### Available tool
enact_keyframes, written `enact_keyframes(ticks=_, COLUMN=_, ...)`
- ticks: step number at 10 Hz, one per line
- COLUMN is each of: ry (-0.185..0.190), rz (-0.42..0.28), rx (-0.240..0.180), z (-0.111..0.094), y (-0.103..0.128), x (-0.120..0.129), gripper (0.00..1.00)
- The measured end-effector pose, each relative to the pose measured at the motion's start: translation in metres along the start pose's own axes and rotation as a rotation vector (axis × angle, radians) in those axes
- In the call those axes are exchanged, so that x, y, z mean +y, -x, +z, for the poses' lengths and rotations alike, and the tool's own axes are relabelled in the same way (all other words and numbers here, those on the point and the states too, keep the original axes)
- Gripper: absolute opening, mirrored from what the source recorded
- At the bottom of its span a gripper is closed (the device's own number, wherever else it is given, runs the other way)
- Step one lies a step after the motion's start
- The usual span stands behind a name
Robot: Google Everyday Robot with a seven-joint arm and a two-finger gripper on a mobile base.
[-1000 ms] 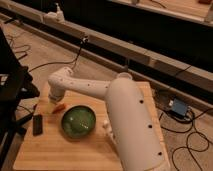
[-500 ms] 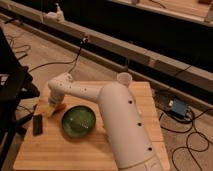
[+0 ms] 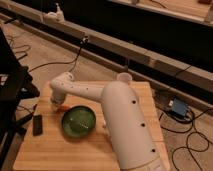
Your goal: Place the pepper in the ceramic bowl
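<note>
The green ceramic bowl (image 3: 79, 121) sits on the wooden table (image 3: 60, 155), left of centre. The small orange-red pepper (image 3: 64, 107) lies on the table just beyond the bowl's upper left rim. My white arm reaches from the lower right across the table to the left. The gripper (image 3: 54, 102) hangs down at its end, low over the table, right beside the pepper on its left. The gripper partly hides the pepper's left end.
A flat black rectangle (image 3: 37, 125) lies on the table left of the bowl. A small white cup (image 3: 123, 78) stands at the table's far edge. Cables (image 3: 50, 64) and a blue box (image 3: 178, 108) lie on the floor around the table.
The gripper has moved a little down, closer to the pepper. The arm's thick link has stayed in about the same place. The bowl has not moved; the pepper has shifted a little right.
</note>
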Motion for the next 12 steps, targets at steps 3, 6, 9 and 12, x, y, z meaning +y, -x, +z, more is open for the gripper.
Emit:
enact_keyframes(ticks=3, ry=-0.006, rz=0.019, rx=-0.061, z=-0.024, y=0.013, x=0.002, gripper=0.00)
enact_keyframes(ticks=6, ry=0.010, rz=0.068, rx=-0.188, z=-0.068, y=0.038, x=-0.001, gripper=0.00)
enact_keyframes(ticks=9, ry=0.018, rz=0.106, rx=-0.248, z=-0.101, y=0.026, x=-0.004, gripper=0.00)
enact_keyframes(ticks=12, ry=0.059, rz=0.199, rx=-0.254, z=-0.113, y=-0.015, x=0.016, gripper=0.04)
